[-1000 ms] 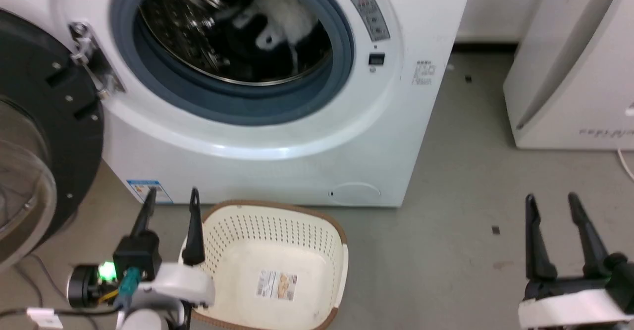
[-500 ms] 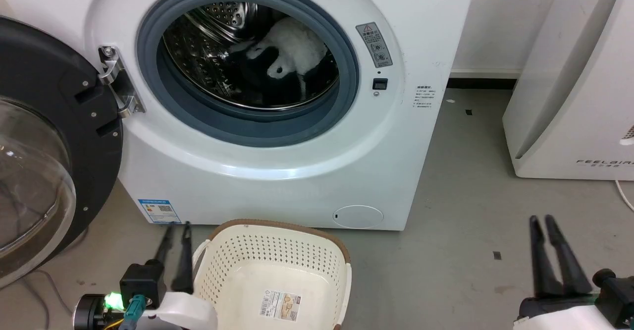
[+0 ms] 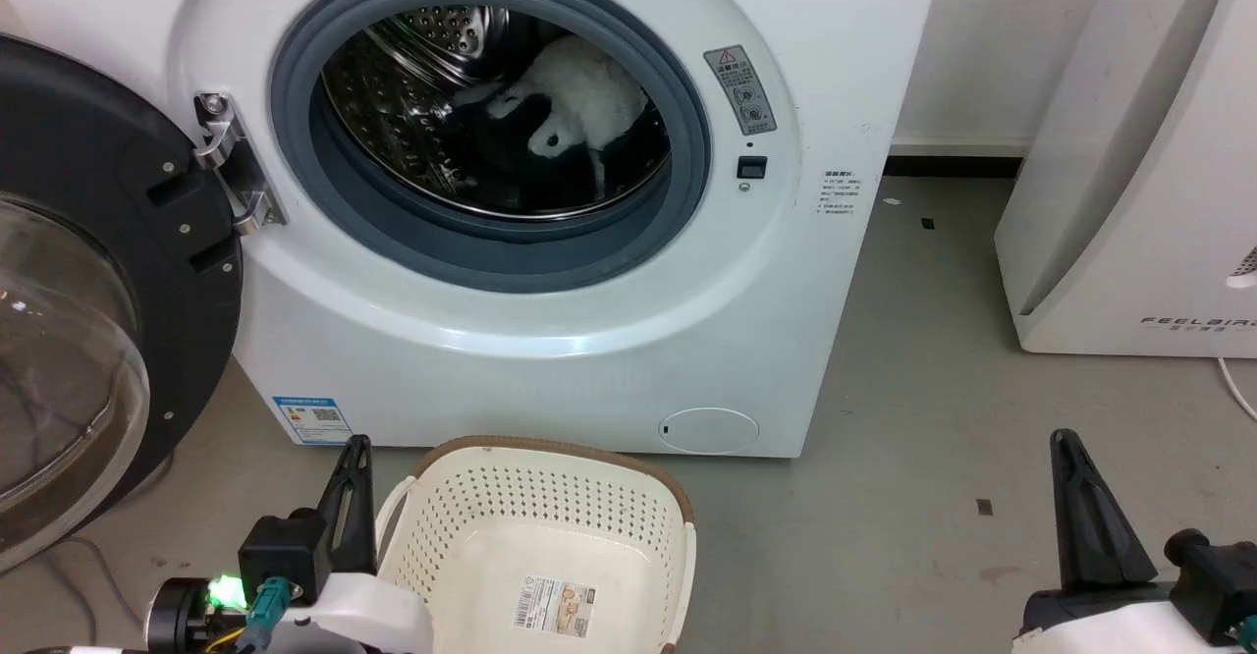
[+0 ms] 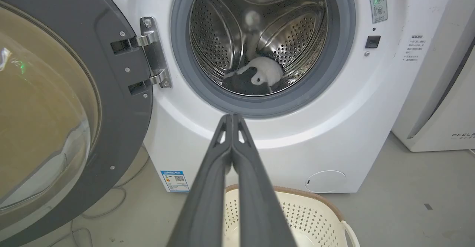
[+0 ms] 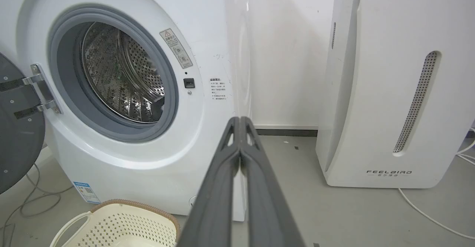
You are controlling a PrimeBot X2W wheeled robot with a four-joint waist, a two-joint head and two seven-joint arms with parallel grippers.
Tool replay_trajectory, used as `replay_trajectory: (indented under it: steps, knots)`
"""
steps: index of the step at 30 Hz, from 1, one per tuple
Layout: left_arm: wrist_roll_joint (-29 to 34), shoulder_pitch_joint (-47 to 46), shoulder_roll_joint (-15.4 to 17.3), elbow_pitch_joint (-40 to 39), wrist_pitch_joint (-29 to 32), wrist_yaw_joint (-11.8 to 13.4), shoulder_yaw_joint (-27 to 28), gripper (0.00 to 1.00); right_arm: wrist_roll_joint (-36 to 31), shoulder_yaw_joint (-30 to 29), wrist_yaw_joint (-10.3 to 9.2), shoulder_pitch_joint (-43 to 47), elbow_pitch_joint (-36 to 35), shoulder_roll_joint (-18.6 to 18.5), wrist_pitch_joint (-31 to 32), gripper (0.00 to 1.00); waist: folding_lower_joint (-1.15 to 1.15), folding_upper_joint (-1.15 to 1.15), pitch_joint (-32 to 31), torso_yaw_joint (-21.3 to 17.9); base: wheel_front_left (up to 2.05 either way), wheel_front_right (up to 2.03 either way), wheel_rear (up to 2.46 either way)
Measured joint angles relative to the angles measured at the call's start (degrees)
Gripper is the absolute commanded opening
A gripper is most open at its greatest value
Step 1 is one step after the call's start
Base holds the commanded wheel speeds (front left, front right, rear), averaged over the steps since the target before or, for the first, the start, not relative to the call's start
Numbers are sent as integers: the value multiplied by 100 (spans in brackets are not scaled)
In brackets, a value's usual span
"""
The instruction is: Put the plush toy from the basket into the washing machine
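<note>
Holds left gripper [image 3: 354,458] and right gripper [image 3: 1065,443] flanking the basket [image 3: 550,448], both pressed together on nothing, seemingly idle with the plush toy [image 3: 579,104] inside the washing machine [image 3: 786,320]

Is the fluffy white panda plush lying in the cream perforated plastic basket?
No, the panda plush lies in the steel drum of the white front-loading washing machine; the basket holds a paper label.

"FEELBIRD" low on white appliance [image 5: 382,102], rt of washing machine [image 5: 207,135]; washer stickers [image 5: 176,48] illegible.
</note>
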Motion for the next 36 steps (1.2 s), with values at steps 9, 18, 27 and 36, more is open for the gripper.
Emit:
replay_trajectory:
  steps: [9,18,27,36]
  knots:
    - [8,1,-24,-100,104,-4,1,0,-105,31,0,-3,0,0,98,0,0,0,-6,-20,0,0,0]
    - [12,3,-51,-189,211,-7,2,0,-143,76,-1,-19,0,0,207,0,1,0,-11,-40,0,0,0]
    - [49,11,-66,-280,311,-47,5,0,-188,113,0,-32,0,0,314,0,1,0,-17,-60,0,0,0]
    - [52,49,-88,-371,417,-49,9,0,-234,142,-1,-64,0,0,408,0,1,0,-23,-80,0,0,0]
